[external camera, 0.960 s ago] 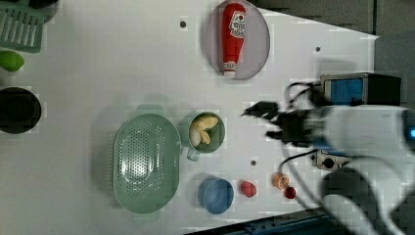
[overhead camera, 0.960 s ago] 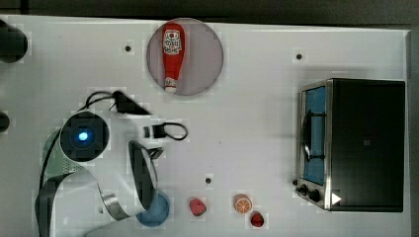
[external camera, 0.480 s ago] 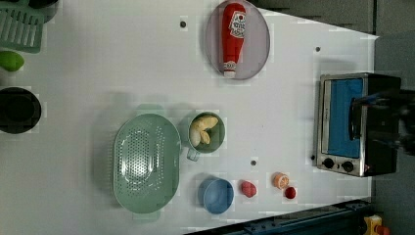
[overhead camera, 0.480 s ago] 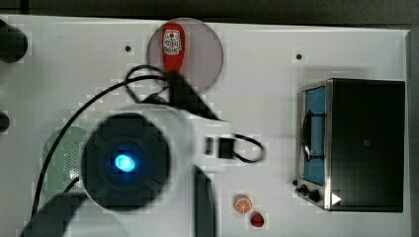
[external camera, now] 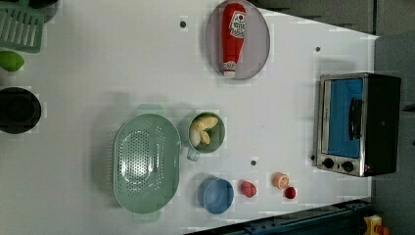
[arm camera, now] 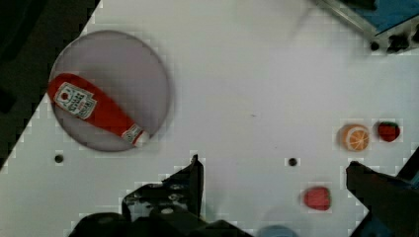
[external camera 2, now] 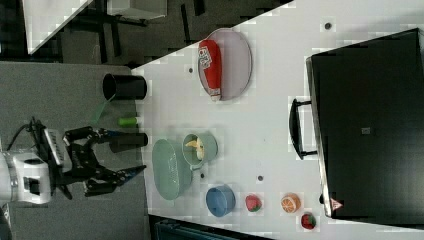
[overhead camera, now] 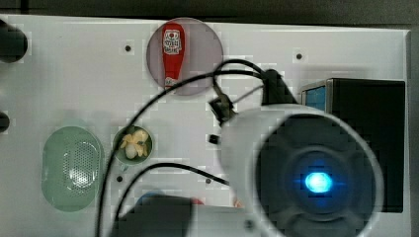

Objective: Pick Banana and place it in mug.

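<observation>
- Banana [external camera: 203, 128] sits inside the mug [external camera: 218, 142], pale pieces piled below the rim, and the mug stands just beside the green colander [external camera: 146, 163] on the left view's right.
- Gripper [external camera 2: 127, 172] hangs high above the table, well apart from the mug, jaws spread wide with nothing between them.
- Wrist view agrees: fingers [arm camera: 187, 187] splayed far apart over bare white table [arm camera: 247, 74], nothing in their grasp.
- Ketchup bottle [external camera: 233, 39] lies on the grey plate [external camera: 257, 44] at the far side in the left view.
- Blue bowl [external camera: 216, 195], a red fruit [external camera: 248, 188], an orange slice [external camera: 280, 180] and a strawberry [external camera: 290, 192] line the near edge.
- Toaster oven [external camera: 357, 125] is on the left view's right.
</observation>
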Robot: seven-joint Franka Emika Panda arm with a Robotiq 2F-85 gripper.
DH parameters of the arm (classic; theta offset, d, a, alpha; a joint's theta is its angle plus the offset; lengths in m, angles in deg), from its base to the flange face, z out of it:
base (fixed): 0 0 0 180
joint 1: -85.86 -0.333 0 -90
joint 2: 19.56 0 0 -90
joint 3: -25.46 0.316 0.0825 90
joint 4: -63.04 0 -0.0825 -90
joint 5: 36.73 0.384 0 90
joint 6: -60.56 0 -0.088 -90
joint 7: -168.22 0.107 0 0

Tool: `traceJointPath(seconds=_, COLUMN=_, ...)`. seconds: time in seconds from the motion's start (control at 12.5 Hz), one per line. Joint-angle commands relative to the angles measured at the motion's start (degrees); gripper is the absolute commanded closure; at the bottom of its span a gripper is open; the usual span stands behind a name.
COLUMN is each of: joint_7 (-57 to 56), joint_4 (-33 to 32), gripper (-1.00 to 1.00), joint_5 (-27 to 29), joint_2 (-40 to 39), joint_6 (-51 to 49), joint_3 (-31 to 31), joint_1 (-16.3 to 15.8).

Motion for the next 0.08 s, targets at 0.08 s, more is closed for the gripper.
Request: traceJointPath(seconds=0.08, joint_7=-6.4, joint_4=-1.0, gripper=-1.00, joint_5=-1.1, joint_2=-2.2, joint_6=-0.7, joint_3=0.4, joint_1=0.8)
